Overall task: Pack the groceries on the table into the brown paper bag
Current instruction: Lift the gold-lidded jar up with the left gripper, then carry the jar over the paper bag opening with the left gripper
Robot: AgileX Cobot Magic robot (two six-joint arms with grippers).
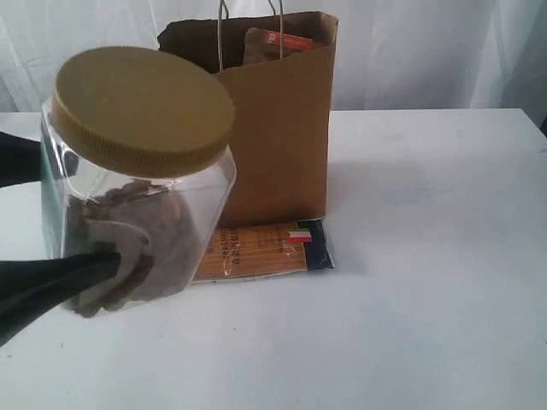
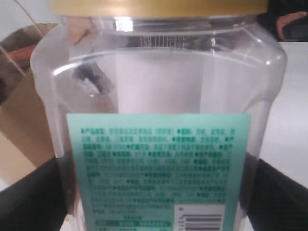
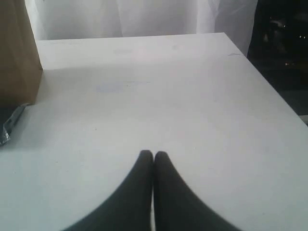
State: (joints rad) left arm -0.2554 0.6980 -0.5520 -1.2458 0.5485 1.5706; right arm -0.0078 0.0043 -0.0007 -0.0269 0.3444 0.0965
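Exterior view: my left gripper grips the clear jar, tilted, raised left of the brown paper bag. My right gripper is pinched closed, empty, above the table. Risks: the jar clips the bag's rim or its 2 handles and topples it; the slick plastic slips.

Exterior low, facing brown paper bag, left wrist close against jar, right wrist overlooking table, all glimpsing it.
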